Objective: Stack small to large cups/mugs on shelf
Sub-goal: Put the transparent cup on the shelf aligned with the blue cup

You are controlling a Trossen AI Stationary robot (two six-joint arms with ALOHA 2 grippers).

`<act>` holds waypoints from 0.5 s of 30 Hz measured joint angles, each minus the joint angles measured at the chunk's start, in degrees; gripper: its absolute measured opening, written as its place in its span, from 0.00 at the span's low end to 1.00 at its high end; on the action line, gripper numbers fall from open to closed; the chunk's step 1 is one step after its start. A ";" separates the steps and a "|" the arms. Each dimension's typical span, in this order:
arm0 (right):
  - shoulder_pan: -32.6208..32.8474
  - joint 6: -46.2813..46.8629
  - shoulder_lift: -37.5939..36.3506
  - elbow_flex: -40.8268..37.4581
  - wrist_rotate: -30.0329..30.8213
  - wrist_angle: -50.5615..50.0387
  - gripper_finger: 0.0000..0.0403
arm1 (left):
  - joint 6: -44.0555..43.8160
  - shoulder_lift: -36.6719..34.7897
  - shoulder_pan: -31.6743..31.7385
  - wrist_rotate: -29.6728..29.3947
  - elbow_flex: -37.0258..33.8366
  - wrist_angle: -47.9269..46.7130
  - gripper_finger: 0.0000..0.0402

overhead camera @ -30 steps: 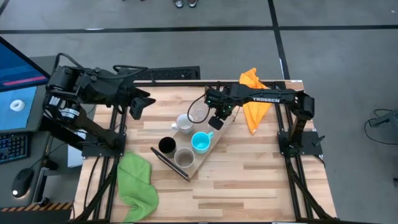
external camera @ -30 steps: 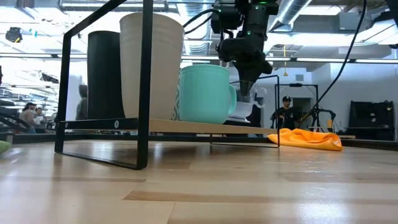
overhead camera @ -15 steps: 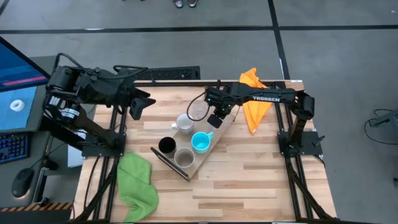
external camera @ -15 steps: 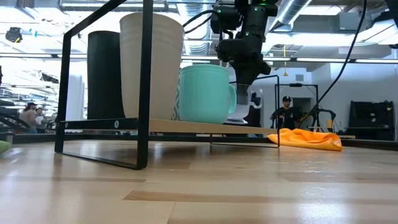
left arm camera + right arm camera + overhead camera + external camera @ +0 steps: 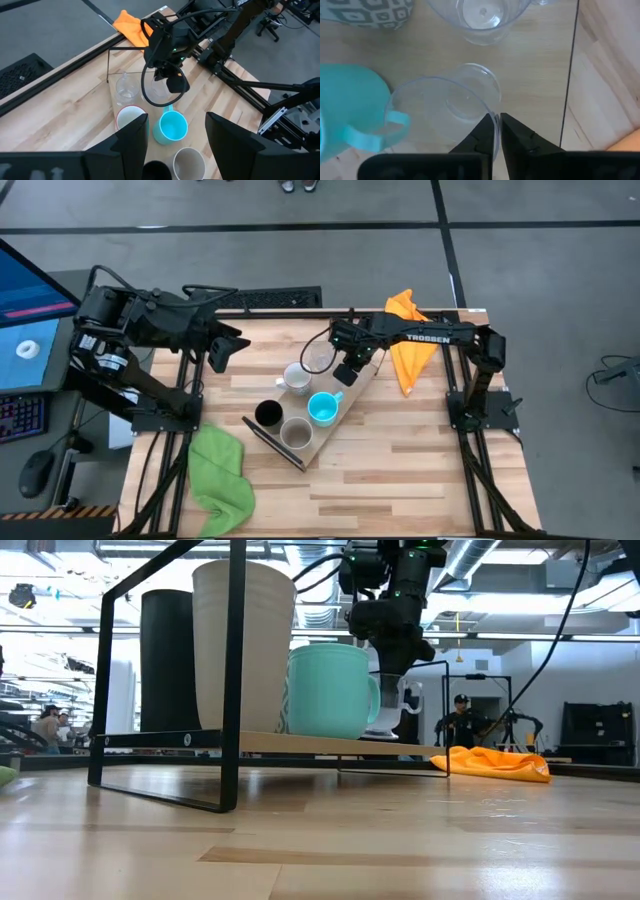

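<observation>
The right gripper (image 5: 496,131) is letting go of the rim of a clear glass (image 5: 442,106) on the shelf (image 5: 540,70). The left gripper (image 5: 172,132) waits apart, fingers half open.

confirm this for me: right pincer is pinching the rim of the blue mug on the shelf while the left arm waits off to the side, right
Not quite. The right pincer is letting go of the rim of a clear glass, not the blue mug, which stands beside that glass on the shelf; the right wrist view shows this. The left pincer does wait off to the side.
</observation>
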 joint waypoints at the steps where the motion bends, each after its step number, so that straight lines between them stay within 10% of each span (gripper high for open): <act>1: 0.00 -0.02 0.00 0.00 -0.27 0.01 0.13 | 0.03 0.00 0.01 -0.02 0.00 0.00 0.47; 15: -0.26 -0.02 -0.02 -0.02 -1.25 0.61 0.17 | 0.08 0.00 0.00 1.47 0.00 0.01 0.47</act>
